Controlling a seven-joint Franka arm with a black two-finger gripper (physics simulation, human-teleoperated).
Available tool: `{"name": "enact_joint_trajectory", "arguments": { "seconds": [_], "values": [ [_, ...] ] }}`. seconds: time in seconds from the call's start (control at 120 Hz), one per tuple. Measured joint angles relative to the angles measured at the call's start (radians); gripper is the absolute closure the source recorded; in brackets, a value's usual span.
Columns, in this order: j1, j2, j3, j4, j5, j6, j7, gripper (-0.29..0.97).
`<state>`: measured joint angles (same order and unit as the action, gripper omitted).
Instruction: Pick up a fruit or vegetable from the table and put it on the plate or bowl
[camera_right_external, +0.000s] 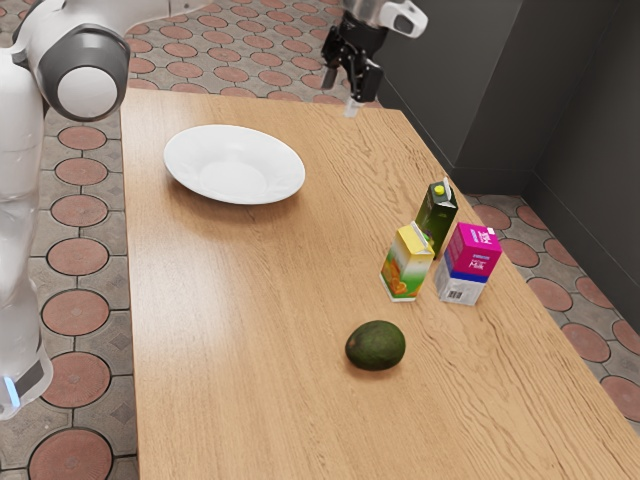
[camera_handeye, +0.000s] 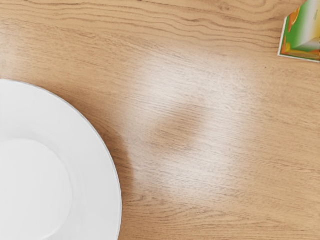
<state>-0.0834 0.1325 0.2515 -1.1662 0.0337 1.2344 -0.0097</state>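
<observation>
Exterior view, left to right: the shallow white round plate (camera_right_external: 234, 163) lay below the black two-finger claw (camera_right_external: 352, 80) and toward the exterior view's left of it. The claw itself hung high over the far edge of the light wooden table (camera_right_external: 250, 330) and carried nothing. Whether it was set wide or narrow could not be told against the dark wall and tiles. Well apart from the claw, toward the near edge and the exterior view's right, stood a yellow-and-orange juice carton (camera_right_external: 407, 262), a dark green carton (camera_right_external: 436, 217) and a pink carton (camera_right_external: 468, 263). The dark green oval avocado (camera_right_external: 376, 345) lay in front of them, untouched.

The step in hand appeared to be the reach. It would be done well by travelling high past the cartons, descending straight onto the avocado, and closing across its narrower width, since a rounded skin may roll under a glancing touch.

The exterior view gave the avocado's place and the claw's height. The wrist view gave instead the plate's rim (camera_handeye: 102, 165) near under the hand, a soft shadow (camera_handeye: 175, 132) on the wood, and a corner of the yellow-and-orange juice carton (camera_handeye: 300, 35).
</observation>
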Motion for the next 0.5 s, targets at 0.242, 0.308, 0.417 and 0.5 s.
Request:
{"name": "enact_joint_trajectory", "arguments": {
  "seconds": [0.242, 0.308, 0.417, 0.5],
  "values": [
    [0.001, -0.003, 0.001, 0.017, -0.003, 0.021, 0.001, 0.00],
    [-0.003, -0.038, 0.000, 0.065, -0.005, 0.019, 0.004, 0.00],
    [0.007, -0.069, -0.070, 0.139, -0.010, 0.021, 0.007, 0.00],
    [-0.014, -0.058, -0.183, 0.144, -0.007, 0.030, 0.009, 0.00]
  ]
}}
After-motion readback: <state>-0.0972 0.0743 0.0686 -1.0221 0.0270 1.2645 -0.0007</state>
